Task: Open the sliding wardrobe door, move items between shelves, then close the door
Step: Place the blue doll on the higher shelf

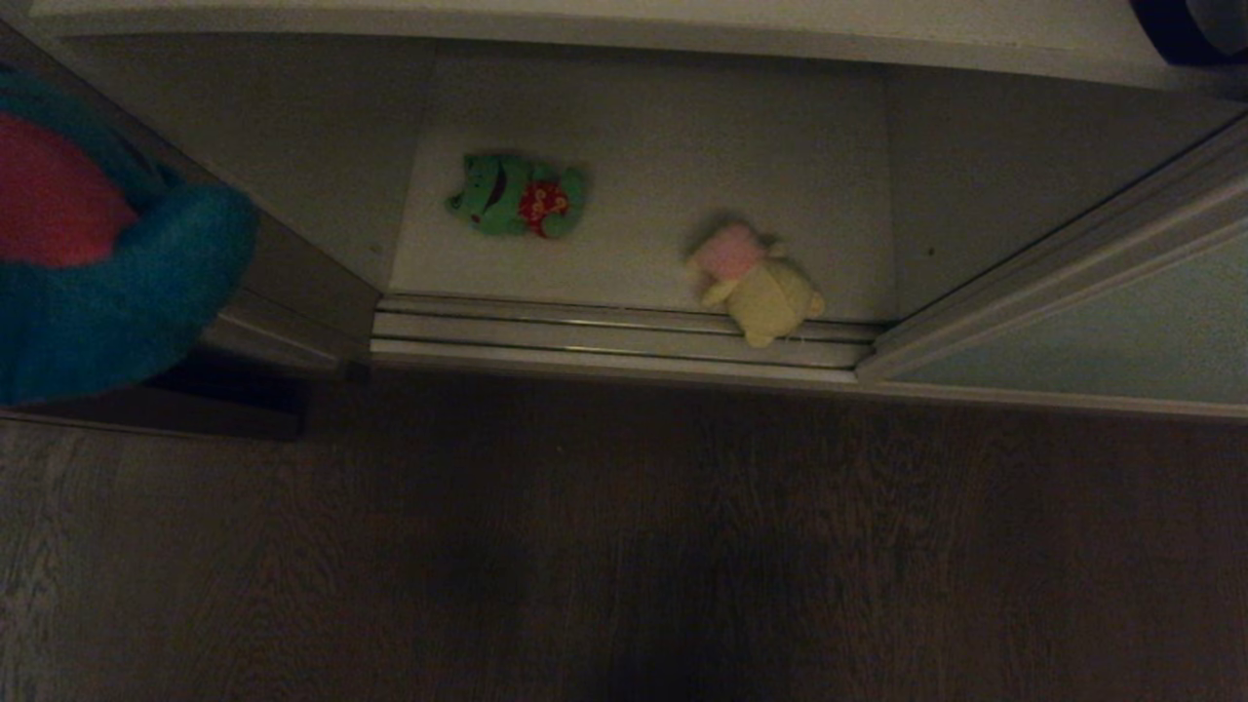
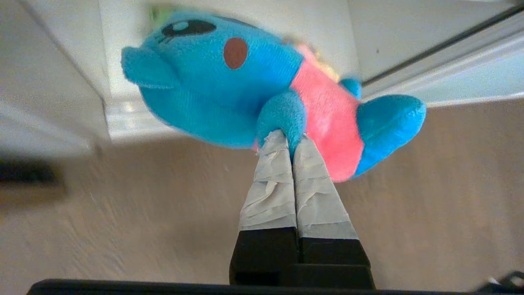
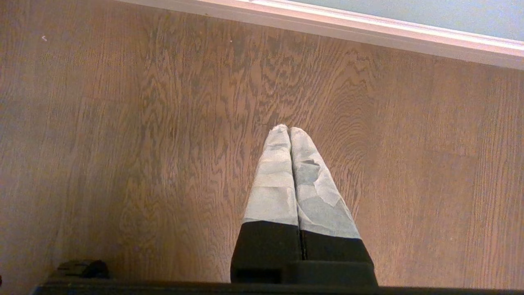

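Note:
The blue plush toy with a pink belly (image 2: 229, 82) hangs in the air, my left gripper (image 2: 291, 137) shut on its small arm. In the head view this toy (image 1: 107, 283) fills the far left, in front of the wardrobe's left side, and hides the gripper. A green toy with red (image 1: 517, 195) and a cream-yellow toy with pink (image 1: 756, 283) lie on the off-white bottom shelf (image 1: 663, 127). The yellow one reaches onto the floor track (image 1: 585, 336). The sliding wardrobe door (image 1: 1121, 331) stands slid to the right, leaving the opening bare. My right gripper (image 3: 288, 129) is shut and empty above the floor.
Dark wood floor (image 1: 624, 546) runs in front of the wardrobe. The edge of a higher shelf (image 1: 585, 24) crosses the top of the head view, with a dark object (image 1: 1185, 29) at its right end. The door's pale frame (image 3: 368, 28) lies ahead of the right gripper.

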